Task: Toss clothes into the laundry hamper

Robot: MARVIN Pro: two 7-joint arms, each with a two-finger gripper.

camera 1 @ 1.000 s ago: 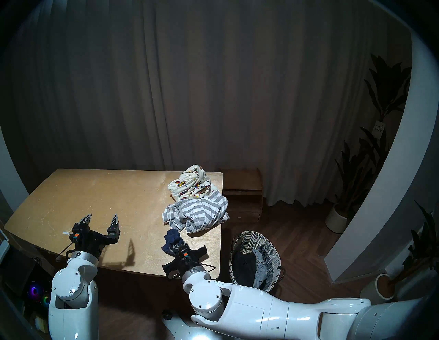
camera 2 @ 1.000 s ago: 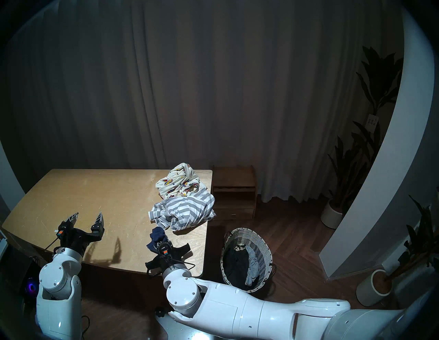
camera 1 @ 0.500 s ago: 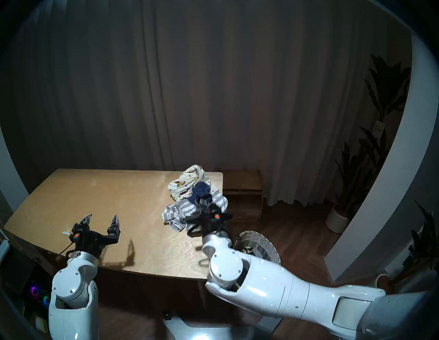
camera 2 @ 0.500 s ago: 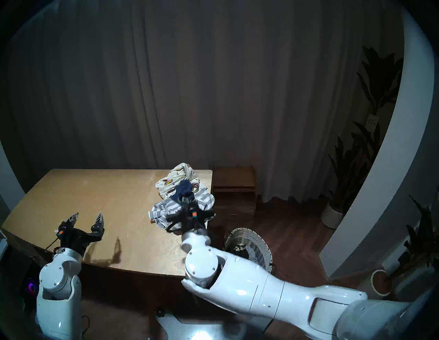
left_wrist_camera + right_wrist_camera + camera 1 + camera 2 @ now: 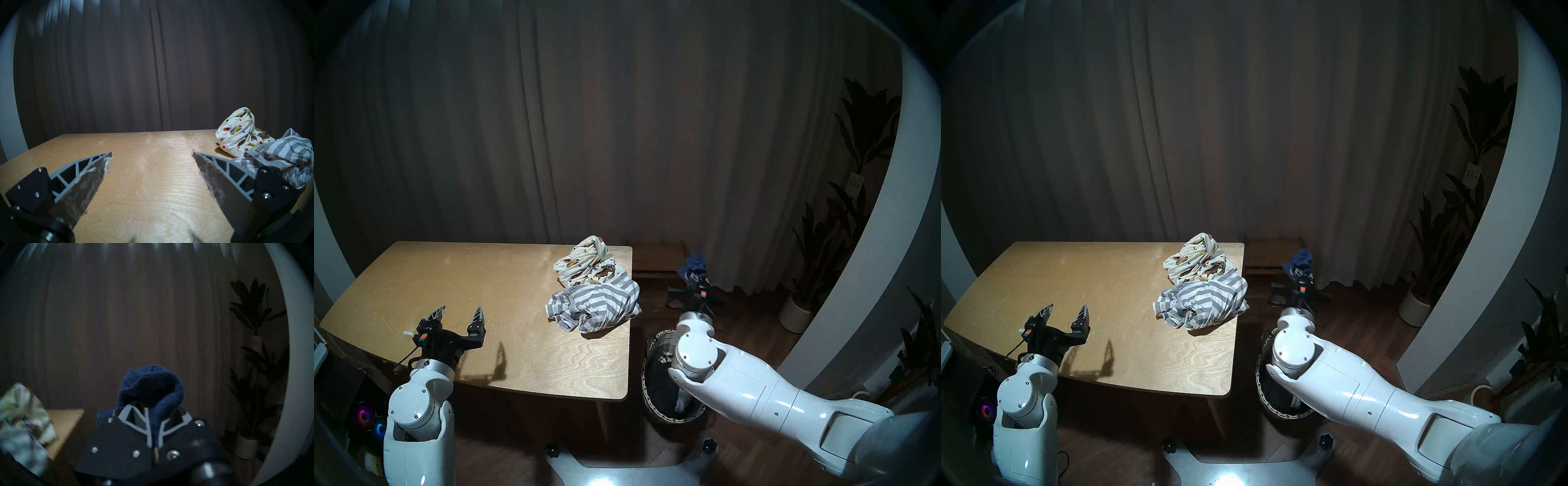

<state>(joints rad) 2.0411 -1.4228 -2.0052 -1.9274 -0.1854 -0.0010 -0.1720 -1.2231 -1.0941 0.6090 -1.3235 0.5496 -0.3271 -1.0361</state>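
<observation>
My right gripper (image 5: 694,276) is shut on the small dark navy garment (image 5: 695,263), held in the air off the table's right edge, above the far side of the woven laundry hamper (image 5: 655,339). My right arm hides most of the hamper. In the right wrist view the navy garment (image 5: 149,378) bunches over the closed fingers (image 5: 125,412). The cream bear-print garment (image 5: 585,264) and the grey-and-white striped garment (image 5: 595,302) lie on the wooden table (image 5: 466,288) near its right edge. My left gripper (image 5: 461,309) is open and empty over the table's front left.
A low wooden shelf unit (image 5: 656,271) stands behind the hamper by the curtain. Potted plants in white pots (image 5: 794,312) stand at the right by a white wall (image 5: 857,271). A computer with coloured lights (image 5: 365,415) sits at lower left.
My right arm swung up and to the right with the navy garment, from the table's front edge, past the striped garment, to off the table over the hamper. The left arm has not moved.
</observation>
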